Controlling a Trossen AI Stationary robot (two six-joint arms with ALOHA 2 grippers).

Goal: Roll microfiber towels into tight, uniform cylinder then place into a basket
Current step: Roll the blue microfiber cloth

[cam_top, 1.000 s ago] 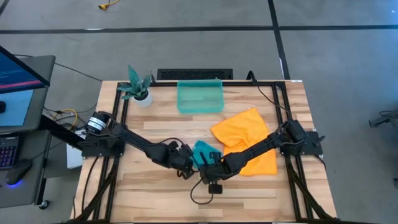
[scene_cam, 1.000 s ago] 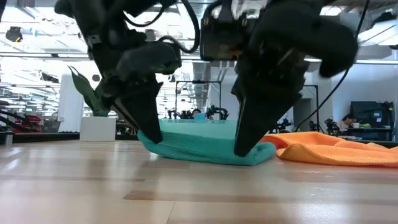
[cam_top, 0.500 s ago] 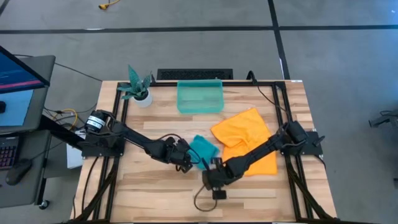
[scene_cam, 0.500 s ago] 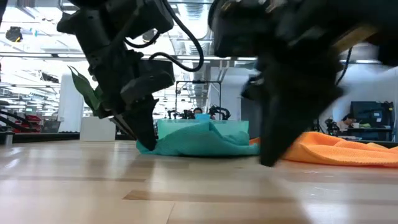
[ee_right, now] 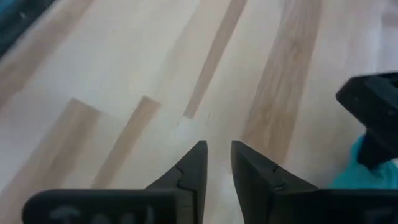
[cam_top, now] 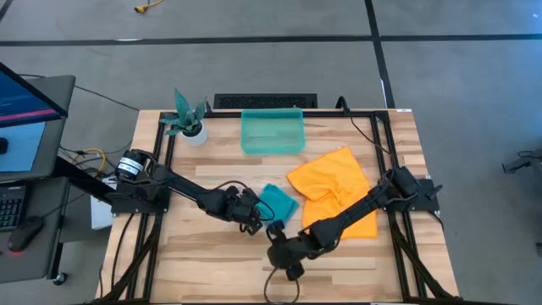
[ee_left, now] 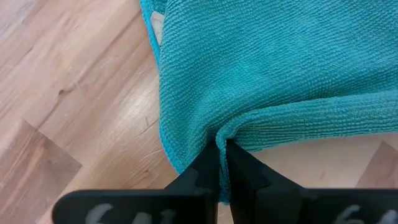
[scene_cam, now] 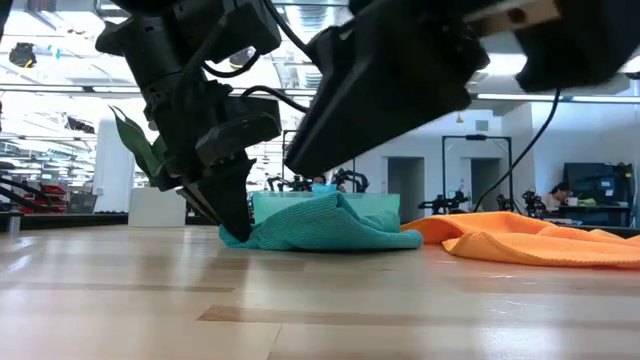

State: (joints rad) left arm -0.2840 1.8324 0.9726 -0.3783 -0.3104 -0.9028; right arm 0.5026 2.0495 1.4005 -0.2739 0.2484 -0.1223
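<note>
The teal microfiber towel (cam_top: 276,203) lies in a loose, partly rolled heap (scene_cam: 330,224) at the table's middle. My left gripper (cam_top: 254,222) is shut on its near-left end. My right gripper (cam_top: 284,256) hangs open over bare wood nearer the front edge, with nothing between its fingers (ee_right: 217,152). It stands clear of the towel. The orange towel (cam_top: 334,191) lies spread and rumpled on the table to the right. The teal basket (cam_top: 272,132) stands at the far edge, with nothing in it. My left gripper pinches the teal towel's thick near edge (ee_left: 231,129) between its two fingers (ee_left: 208,169), where the cloth puckers into a small fold. The fingers slant down from the table's left. The towel rests slack on the table (scene_cam: 262,238), with the pinched end held down low.
A white pot with a teal plant (cam_top: 190,121) stands at the far left corner. A dark bar (cam_top: 265,102) runs behind the basket. Black frame rails (cam_top: 385,161) line both sides of the table. Bare wood (cam_top: 203,254) lies along the near edge.
My right gripper has opened and let go of the teal towel's right end, rolled its wrist, and drawn up and toward the near edge. The towel was a low roll stretched between both grippers. It has sprung loose into a taller heap, its left end still held.
</note>
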